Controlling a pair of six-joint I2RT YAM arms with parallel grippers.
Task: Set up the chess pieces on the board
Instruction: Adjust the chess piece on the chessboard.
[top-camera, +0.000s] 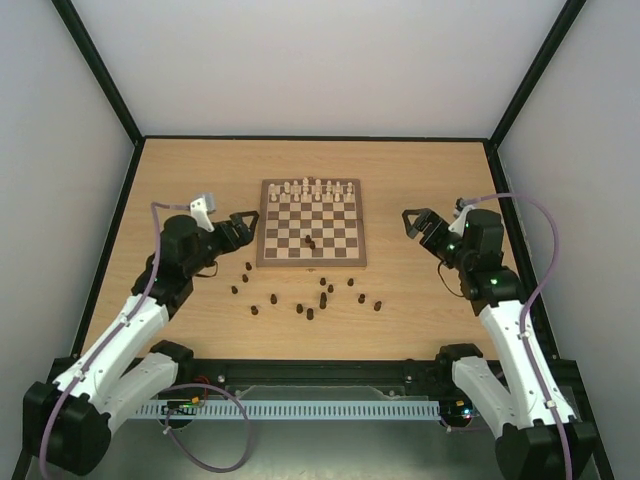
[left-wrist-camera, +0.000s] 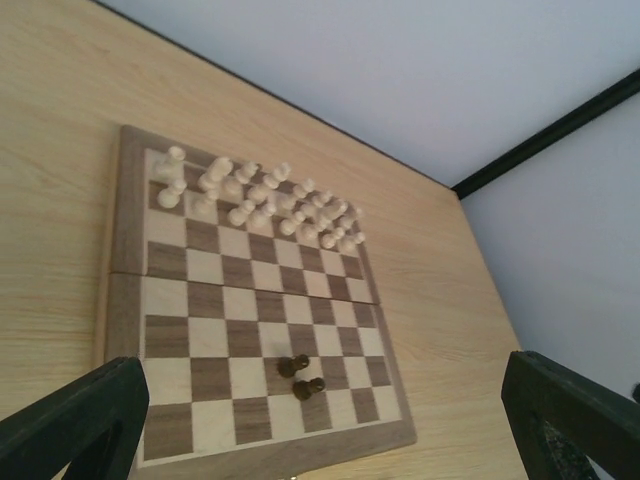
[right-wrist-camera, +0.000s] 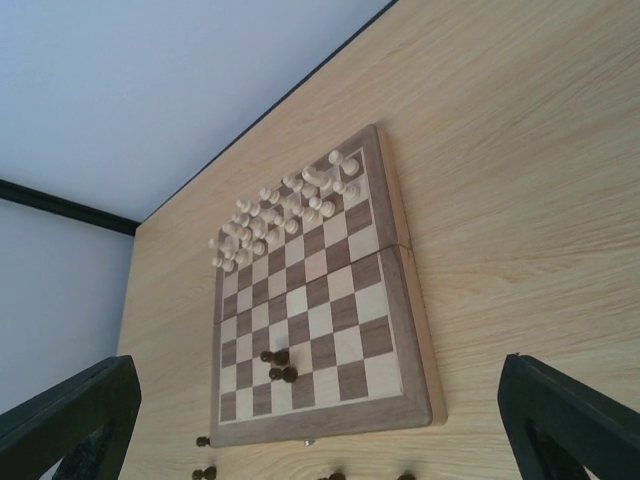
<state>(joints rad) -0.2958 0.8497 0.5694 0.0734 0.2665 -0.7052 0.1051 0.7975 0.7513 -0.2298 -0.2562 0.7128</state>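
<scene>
The board (top-camera: 268, 262) lies in the middle of the table. Two dark brown chess pieces (top-camera: 310, 241) stand close together on its near half. Several more dark pieces (top-camera: 309, 313) are scattered on the table in front of it. My left gripper (top-camera: 243, 228) is open and empty just left of the board. My right gripper (top-camera: 415, 225) is open and empty to the right of it. The left wrist view shows the board (left-wrist-camera: 125, 300) and the two dark pieces (left-wrist-camera: 293, 365) between the fingers (left-wrist-camera: 80, 420). The right wrist view shows the same pair (right-wrist-camera: 280, 365) and loose pieces (right-wrist-camera: 203, 440).
Cream-white chessmen (top-camera: 312, 188) fill the board's far two rows, also in the left wrist view (left-wrist-camera: 260, 200) and the right wrist view (right-wrist-camera: 285, 210). Black frame posts and white walls enclose the table (top-camera: 180, 190). The arm bases sit at the near edge.
</scene>
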